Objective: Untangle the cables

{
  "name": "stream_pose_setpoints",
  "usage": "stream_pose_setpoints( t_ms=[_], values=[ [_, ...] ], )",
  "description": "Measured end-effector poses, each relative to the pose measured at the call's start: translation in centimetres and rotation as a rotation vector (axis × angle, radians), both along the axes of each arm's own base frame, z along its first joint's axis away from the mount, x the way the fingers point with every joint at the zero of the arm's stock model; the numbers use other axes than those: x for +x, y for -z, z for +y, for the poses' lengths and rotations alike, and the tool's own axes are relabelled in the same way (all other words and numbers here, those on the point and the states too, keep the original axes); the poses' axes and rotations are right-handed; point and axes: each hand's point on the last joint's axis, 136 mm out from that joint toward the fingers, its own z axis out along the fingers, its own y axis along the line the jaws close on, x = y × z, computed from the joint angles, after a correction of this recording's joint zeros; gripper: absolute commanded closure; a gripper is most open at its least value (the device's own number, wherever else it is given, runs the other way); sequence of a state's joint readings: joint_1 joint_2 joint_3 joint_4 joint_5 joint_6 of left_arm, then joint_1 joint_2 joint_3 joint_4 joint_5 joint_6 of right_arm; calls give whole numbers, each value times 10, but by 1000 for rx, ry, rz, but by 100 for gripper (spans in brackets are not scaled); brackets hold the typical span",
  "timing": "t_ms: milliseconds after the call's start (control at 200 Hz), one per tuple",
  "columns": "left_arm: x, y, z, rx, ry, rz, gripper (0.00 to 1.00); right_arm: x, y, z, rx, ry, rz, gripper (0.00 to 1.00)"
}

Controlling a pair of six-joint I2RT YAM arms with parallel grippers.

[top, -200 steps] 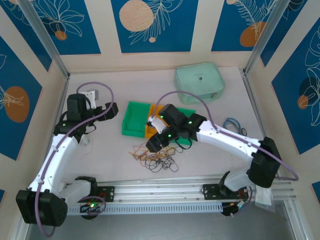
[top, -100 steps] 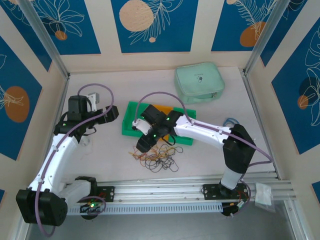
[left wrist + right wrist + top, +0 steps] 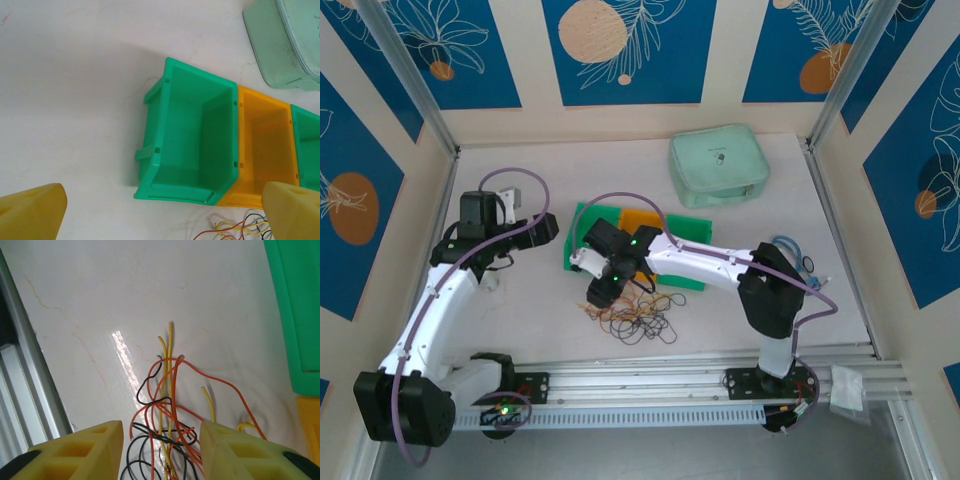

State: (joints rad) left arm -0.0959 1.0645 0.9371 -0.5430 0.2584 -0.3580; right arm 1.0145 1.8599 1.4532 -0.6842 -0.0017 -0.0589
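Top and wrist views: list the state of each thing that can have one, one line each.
cables: tangled in one pile, none in a bin.
right gripper: open, jaws astride the pile, nothing gripped.
left gripper: open, empty.
green bin: upright, empty.
orange bin: upright, empty as far as shown.
mint pouch: lying flat, looks closed.

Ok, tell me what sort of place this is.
Probably a robot lab work cell: a white left robot arm and white right robot arm bolted to an aluminium rail, blue leaf-print wall panels boxing in the white tabletop, and a tangle of thin black, orange and yellow cables.
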Motion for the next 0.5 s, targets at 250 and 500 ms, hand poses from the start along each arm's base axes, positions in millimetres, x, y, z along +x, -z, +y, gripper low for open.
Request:
stream_pose_setpoints(
  t_ms=[250, 500],
  values=[
    [0, 0, 0, 12, 12, -6, 4, 6, 13, 0, -41, 1, -13, 64],
    [0, 0, 0, 19, 17, -10, 12, 7, 20, -1, -59, -6, -16, 95]
  ],
)
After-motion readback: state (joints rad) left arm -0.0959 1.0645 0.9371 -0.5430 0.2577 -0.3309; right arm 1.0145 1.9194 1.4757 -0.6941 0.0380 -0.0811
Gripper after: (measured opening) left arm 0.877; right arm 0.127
